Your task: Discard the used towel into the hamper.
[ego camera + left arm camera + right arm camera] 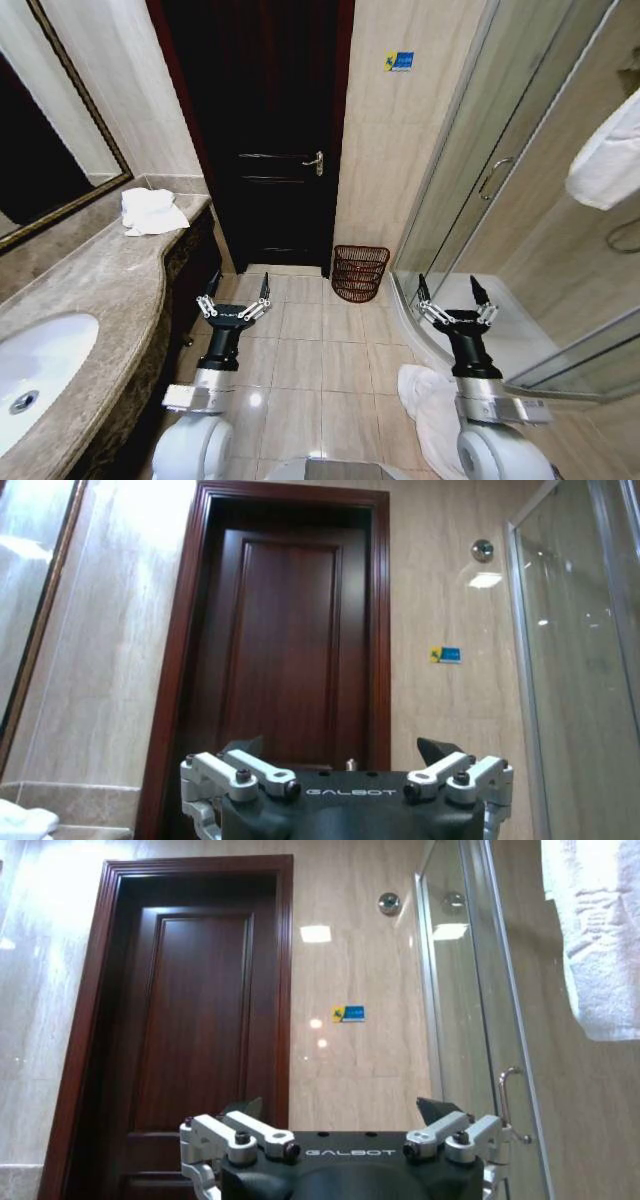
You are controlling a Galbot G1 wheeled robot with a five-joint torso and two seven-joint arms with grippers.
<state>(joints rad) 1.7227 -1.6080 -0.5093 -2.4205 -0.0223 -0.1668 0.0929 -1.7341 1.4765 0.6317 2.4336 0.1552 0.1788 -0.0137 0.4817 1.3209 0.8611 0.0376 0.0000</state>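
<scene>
tiled floor (pixel 300 350): hamper (pixel 359 272) beside dark door (pixel 265 130).

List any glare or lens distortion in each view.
Head view: wide-angle bending of the glass shower door, a lamp glint on the tiled floor. Left wrist view: glare washing the beige tiled wall. Right wrist view: bright reflections beside the small blue-and-yellow wall sticker.

- A bathroom, likely in a hotel or home.
- Marble counter (pixel 110 275) with an inset white sink (pixel 40 365) under a framed mirror (pixel 45 150).
- Glass shower enclosure (pixel 490 170) with a handle.
- Tiled floor (pixel 310 350), beige stone walls, dark wooden door (pixel 265 130).
- White towels (pixel 150 212) on the counter.
</scene>
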